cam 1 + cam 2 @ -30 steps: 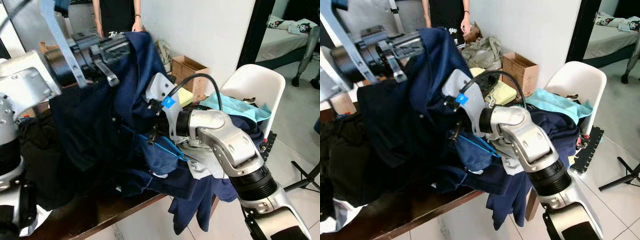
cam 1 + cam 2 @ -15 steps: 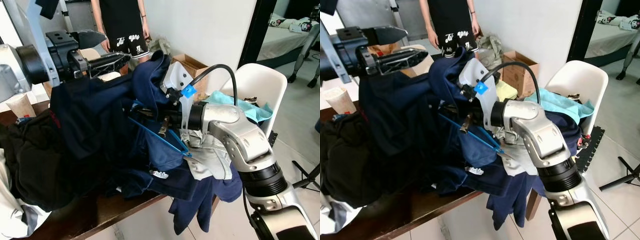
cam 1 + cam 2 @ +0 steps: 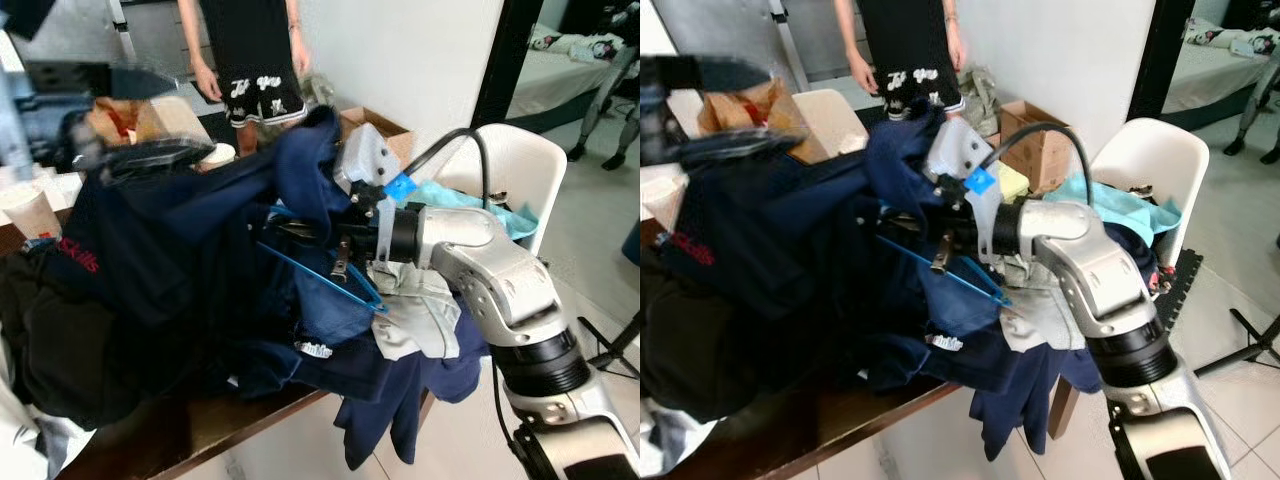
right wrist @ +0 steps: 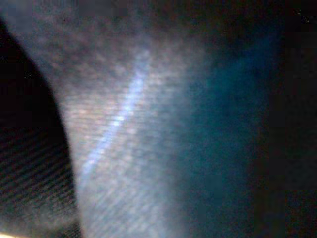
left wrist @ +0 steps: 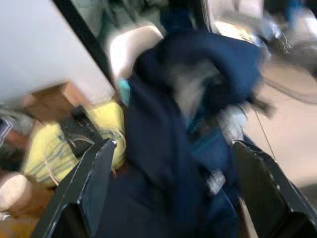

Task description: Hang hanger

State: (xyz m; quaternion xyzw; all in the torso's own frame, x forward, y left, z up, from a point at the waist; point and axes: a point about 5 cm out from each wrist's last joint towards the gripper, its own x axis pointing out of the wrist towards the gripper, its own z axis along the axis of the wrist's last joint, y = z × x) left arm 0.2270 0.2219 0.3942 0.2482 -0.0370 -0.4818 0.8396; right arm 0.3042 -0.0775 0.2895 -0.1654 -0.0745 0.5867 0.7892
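Note:
A navy garment (image 3: 190, 260) lies heaped on the table, with one fold raised over my right gripper (image 3: 305, 228). That gripper reaches into the fold from the right, its fingertips showing below it. A blue hanger (image 3: 320, 278) slants down beneath it and appears held in the gripper. The right wrist view is dark, with blurred cloth pressed close. My left gripper (image 5: 173, 148) is open, fingers (image 5: 94, 173) wide apart, and hovers blurred (image 3: 150, 155) above the garment's left part, holding nothing.
A person in black shorts (image 3: 240, 60) stands behind the wooden table (image 3: 200, 430). A black garment (image 3: 50, 340) and a paper cup (image 3: 25, 205) sit at the left. A cardboard box (image 3: 375, 125) and a white chair (image 3: 520, 165) with teal cloth stand at the right.
My left gripper opened, let go of the navy garment and pulled away to the left; the cloth sank. My right gripper rose with the blue hanger inside the fold.

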